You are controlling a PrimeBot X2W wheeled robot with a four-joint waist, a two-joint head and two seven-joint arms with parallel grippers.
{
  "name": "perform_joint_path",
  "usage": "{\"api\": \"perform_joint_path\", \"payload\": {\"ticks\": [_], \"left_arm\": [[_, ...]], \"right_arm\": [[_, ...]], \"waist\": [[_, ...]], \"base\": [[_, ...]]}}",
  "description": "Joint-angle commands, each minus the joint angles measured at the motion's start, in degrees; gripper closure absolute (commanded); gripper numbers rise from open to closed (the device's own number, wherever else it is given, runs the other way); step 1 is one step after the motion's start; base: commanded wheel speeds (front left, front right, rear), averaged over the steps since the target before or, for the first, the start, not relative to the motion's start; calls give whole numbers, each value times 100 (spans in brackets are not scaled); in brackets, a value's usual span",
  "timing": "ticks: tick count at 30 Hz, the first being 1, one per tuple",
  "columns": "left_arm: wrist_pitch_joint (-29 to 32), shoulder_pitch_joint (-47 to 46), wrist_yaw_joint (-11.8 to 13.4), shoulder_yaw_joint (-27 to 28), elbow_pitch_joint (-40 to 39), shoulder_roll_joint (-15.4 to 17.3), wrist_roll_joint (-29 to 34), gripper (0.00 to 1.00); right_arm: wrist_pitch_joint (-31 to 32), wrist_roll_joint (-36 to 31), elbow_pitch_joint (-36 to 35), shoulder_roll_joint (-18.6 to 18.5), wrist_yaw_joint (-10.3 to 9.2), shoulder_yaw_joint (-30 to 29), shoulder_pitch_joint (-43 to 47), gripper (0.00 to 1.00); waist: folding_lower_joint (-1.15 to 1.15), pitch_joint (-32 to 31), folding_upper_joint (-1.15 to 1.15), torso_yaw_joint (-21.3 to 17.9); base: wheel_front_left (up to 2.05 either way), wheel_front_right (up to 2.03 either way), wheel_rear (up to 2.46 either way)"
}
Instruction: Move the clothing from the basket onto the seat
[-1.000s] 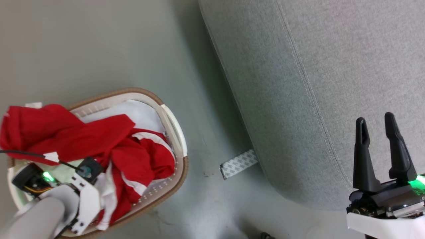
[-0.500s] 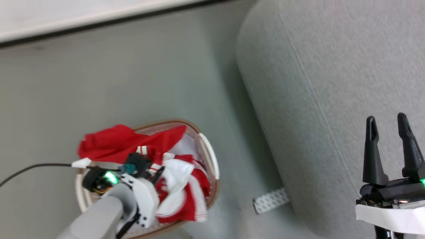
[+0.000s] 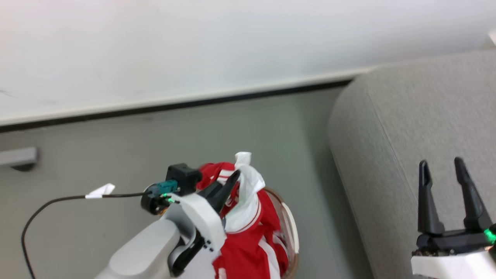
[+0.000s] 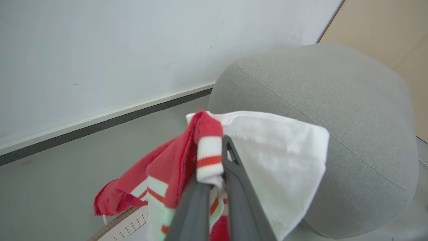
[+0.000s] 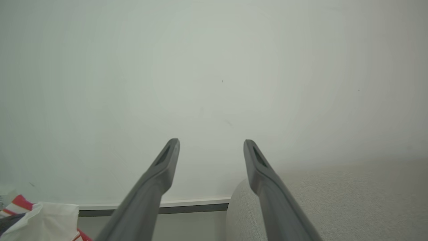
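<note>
My left jaws pinch the red and white clothing (image 3: pixel 254 228) just above the basket (image 3: pixel 290 226); maybe more hides inside. My right jaws are open over the seat (image 3: pixel 410 116). Next I grip the clothing with my right jaws too, then let go with my left.

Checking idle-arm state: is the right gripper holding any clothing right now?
No, the right gripper is open, its fingers spread apart with bare wall visible between them.

At the head view's bottom centre the basket (image 3: pixel 292 232) is mostly buried under clothing (image 3: pixel 252 240) and cut by the lower edge. The sofa (image 3: pixel 387 135) runs off the right. Cloth covers one fingertip of the left gripper (image 4: pixel 215 150).
</note>
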Motion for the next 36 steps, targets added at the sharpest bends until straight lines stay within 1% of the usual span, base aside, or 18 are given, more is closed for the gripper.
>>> {"api": "perform_joint_path", "payload": {"ticks": [1, 7, 16, 21, 25, 30, 32, 36], "left_arm": [[-55, -32, 19, 57, -148, -41, -68, 100], [95, -240, 195, 249, -892, 35, -210, 100], [407, -476, 674, 622, -2238, 327, -369, 100], [566, -414, 902, 739, -2747, 499, -404, 100], [618, -329, 987, 764, -2963, 581, -422, 100], [616, -308, 1033, 710, -3079, 507, -427, 100], [611, -295, 1027, 675, -3119, 480, -425, 100], [610, -271, 976, 546, -3204, 355, -387, 100]], "right_arm": [[-11, -36, 59, -12, -12, 7, 125, 0], [-11, -6, 226, -13, -12, 134, 307, 0], [-11, 73, 394, -13, -12, 469, 472, 0], [-11, 82, 442, -13, -12, 702, 459, 0], [-11, 53, 523, -10, -12, 1012, 414, 0], [-11, -195, 798, -13, -12, 1551, 247, 0], [-11, -189, 897, -12, -12, 1733, 110, 0], [48, -521, 1533, -15, -12, 2092, -270, 0]], "waist": [[1, -487, 0, 409], [1, -848, 0, 608], [1, -1161, 0, 716], [1, -1181, 0, 735], [1, -1174, 0, 757], [1, -1181, 0, 889], [1, -1189, 0, 949], [1, -1229, 0, 1147]], "base": [[0, 0, 0], [0, 0, 0], [0, 0, 0], [0, 0, 0], [0, 0, 0], [0, 0, 0], [0, 0, 0], [0, 0, 0]]}}
